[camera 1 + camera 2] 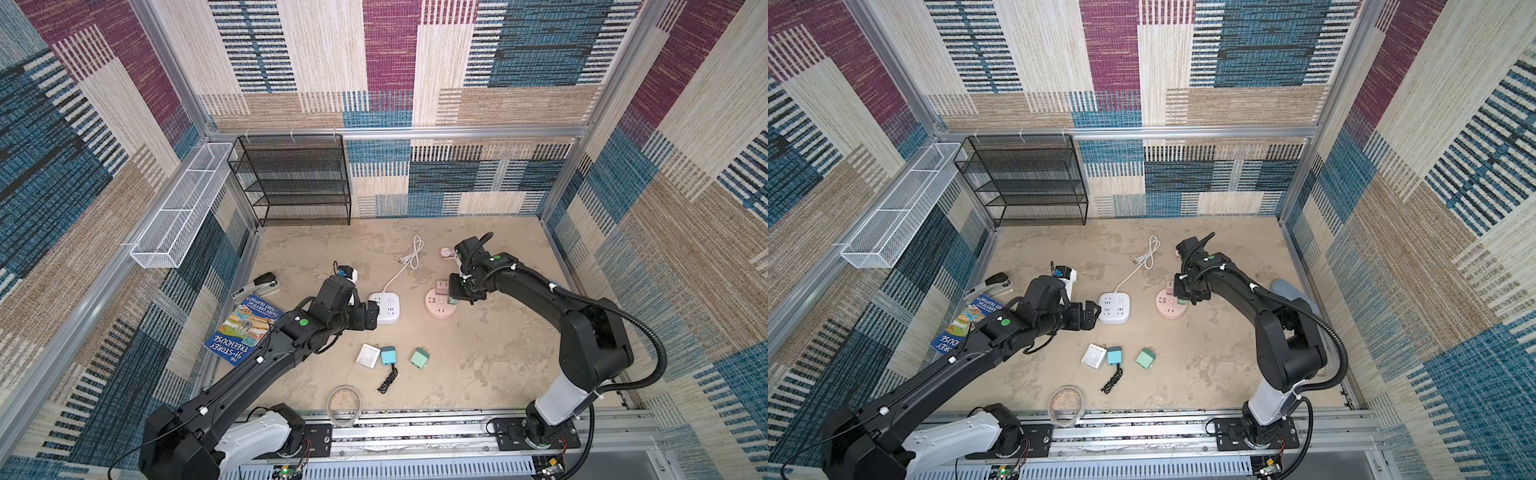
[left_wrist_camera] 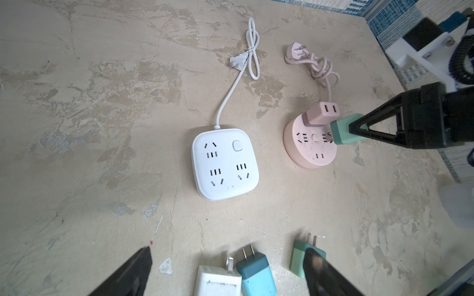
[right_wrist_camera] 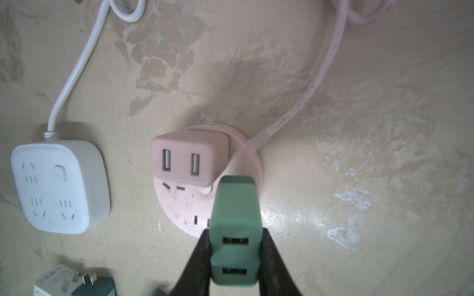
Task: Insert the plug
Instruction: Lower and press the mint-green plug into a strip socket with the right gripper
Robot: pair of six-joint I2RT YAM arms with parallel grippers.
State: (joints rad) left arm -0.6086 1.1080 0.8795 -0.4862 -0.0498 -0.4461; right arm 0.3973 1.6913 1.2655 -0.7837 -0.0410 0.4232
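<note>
Two arms work over a beige table (image 1: 498,353). Far left of the white power strip (image 1: 385,308) lie a blue book (image 1: 245,328) and a stapler (image 1: 259,284), the book nearer the robot side. The left gripper (image 1: 1094,312) hangs just left of the strip, jaws spread wide, holding nothing. The strip sits flat with all outlets free, and its white cord (image 1: 409,259) runs off toward the back wall. On the robot side of the strip is a row: a white charger (image 1: 368,356) right beside a teal charger (image 1: 388,356) with a black cable (image 1: 388,380), then a green charger (image 1: 419,358) apart from them. A coiled clear cable (image 1: 345,405) lies further that way, at the table edge. Just right of the strip, not touching it, sits the pink round socket (image 2: 310,151) with a pink USB adapter (image 3: 184,156) plugged in. The right gripper (image 3: 234,246) is clamped tight on the green plug (image 3: 234,212), pinching its sides over the socket edge farthest from the strip. The plug is tilted, prongs at the socket face. The prongs partly show in the left wrist view, so it is not seated flush. Whether they are in the slots cannot be told.
</note>
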